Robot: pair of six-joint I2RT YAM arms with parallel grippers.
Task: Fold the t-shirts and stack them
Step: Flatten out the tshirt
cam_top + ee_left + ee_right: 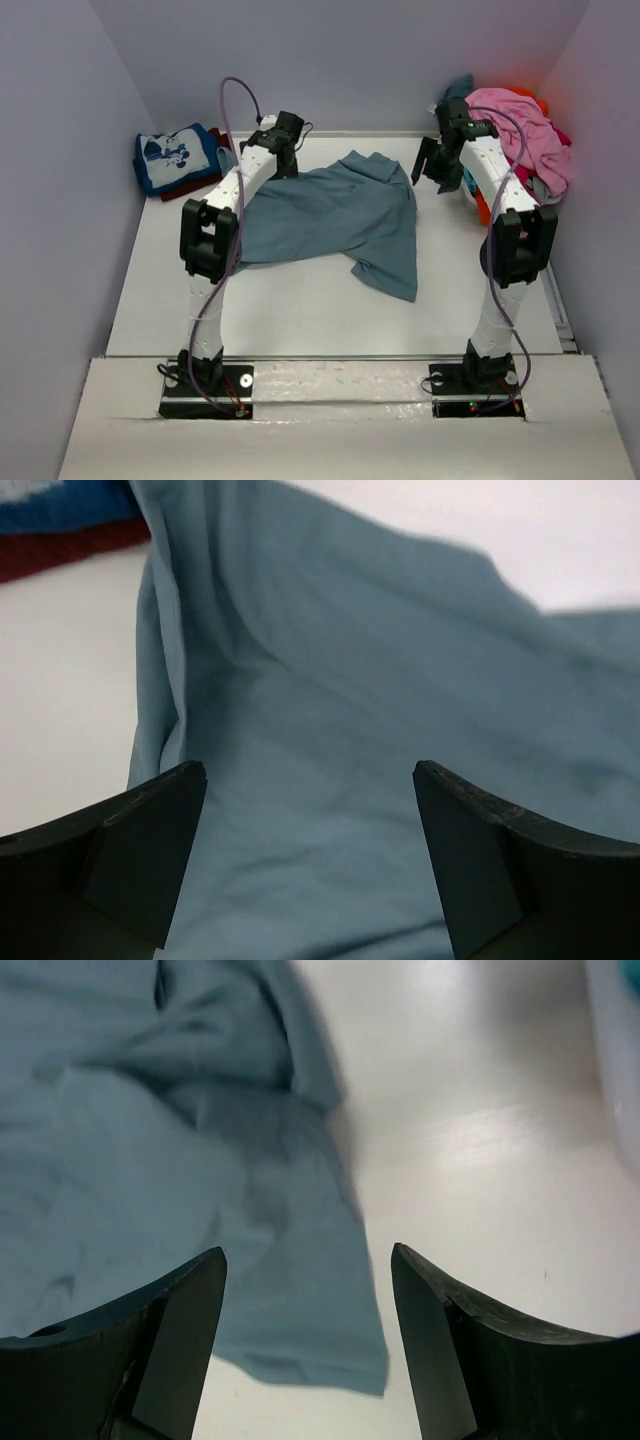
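Slate-blue tee point(340, 215) lies rumpled on the table point(300, 320). Soft and light, it'll sag and slip, so I'd pinch shoulder or hem corners. Left gripper point(310, 780) and right gripper point(307, 1258) hang wide, empty.

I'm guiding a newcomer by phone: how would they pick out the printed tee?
Go to the far left corner of the table. A small stack lies there, and the printed tee is its top layer, over a dark red tee. It alone is blue and white with a cartoon print; the mid-table tee is plain slate-blue.
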